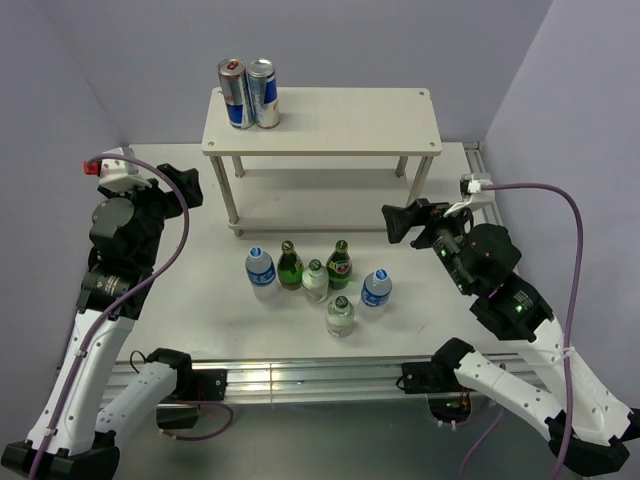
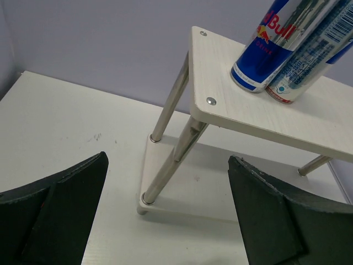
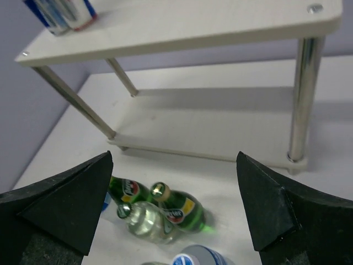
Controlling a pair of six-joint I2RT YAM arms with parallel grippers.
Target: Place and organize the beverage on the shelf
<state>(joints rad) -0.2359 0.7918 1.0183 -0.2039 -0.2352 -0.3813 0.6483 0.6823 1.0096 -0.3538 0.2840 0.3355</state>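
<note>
The cream-white two-tier shelf (image 1: 320, 125) stands at the back of the table, with two tall cans (image 1: 248, 93) on its top board at the left end. Several small bottles stand in front of it: two green glass ones (image 1: 290, 266) (image 1: 339, 264), two clear ones (image 1: 316, 281) (image 1: 340, 316) and two blue-capped water bottles (image 1: 260, 268) (image 1: 376, 288). My left gripper (image 1: 185, 185) is open and empty, left of the shelf; its view shows the cans (image 2: 265, 49). My right gripper (image 1: 398, 222) is open and empty, right of the bottles; its view shows a green bottle (image 3: 182, 207).
The shelf's lower board (image 3: 220, 124) is bare in the right wrist view, and its metal legs (image 2: 171, 105) stand close ahead of my left gripper. Purple walls close in the back and sides. The table's aluminium front rail (image 1: 310, 375) runs between the arm bases.
</note>
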